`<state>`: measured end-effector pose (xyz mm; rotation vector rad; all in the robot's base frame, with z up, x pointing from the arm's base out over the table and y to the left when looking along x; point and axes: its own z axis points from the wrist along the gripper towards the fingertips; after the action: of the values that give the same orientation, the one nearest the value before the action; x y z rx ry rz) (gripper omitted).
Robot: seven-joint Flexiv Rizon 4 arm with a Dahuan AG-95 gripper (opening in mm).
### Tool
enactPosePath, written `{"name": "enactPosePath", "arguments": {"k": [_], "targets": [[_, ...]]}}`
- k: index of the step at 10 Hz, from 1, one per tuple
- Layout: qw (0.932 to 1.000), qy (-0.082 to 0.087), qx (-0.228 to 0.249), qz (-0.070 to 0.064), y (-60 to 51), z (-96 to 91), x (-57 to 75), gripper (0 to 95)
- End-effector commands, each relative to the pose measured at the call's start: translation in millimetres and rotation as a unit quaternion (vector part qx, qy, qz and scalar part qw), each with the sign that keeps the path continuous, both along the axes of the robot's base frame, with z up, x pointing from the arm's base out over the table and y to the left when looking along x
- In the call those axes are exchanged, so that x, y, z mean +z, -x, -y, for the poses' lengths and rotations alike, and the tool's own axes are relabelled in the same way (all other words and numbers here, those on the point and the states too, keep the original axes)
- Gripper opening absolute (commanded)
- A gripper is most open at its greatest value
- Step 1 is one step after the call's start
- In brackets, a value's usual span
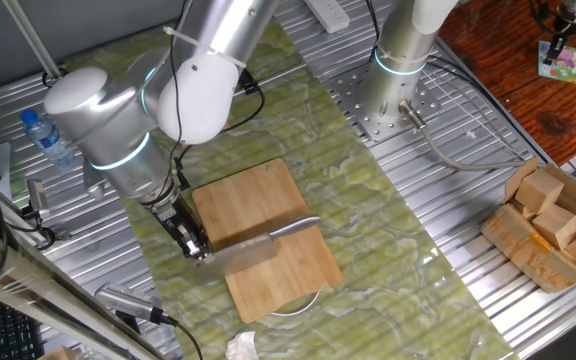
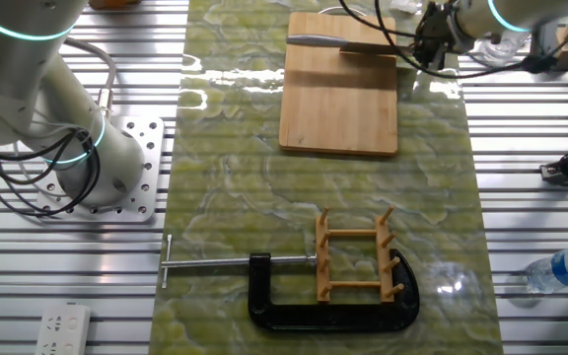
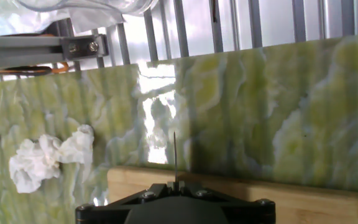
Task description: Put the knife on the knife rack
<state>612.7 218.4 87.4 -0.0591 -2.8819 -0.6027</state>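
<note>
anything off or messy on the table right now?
One thing: a crumpled white tissue lies loose on the green mat, just off the cutting board, stray litter. The knife rack is clamped upright in a black clamp, which looks deliberate. The gripper holds the knife edge-down over the board.

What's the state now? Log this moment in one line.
gripper: shut on knife, blade end | knife: across cutting board, lift unclear | knife rack: no knife, held in black clamp

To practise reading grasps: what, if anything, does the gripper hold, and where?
The gripper holds the knife by the blade's outer end, opposite the handle.
</note>
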Motion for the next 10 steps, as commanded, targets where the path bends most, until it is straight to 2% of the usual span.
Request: {"name": "enactPosePath", "arguments": {"k": [1,2,4,7,10], "targets": [[0.9996,0.016,0.024,-0.003,0.9,-0.3,3.4,0.0],[0.9995,0.016,0.026,-0.007,0.9,-1.1,5.6,0.0],[0.9983,0.031,0.049,-0.006,1.5,-1.4,7.3,0.0],[0.9956,0.046,0.082,0.001,3.6,3.8,11.2,0.0],[0.9933,0.059,0.099,-0.007,6.3,10.6,16.3,0.0]]}}
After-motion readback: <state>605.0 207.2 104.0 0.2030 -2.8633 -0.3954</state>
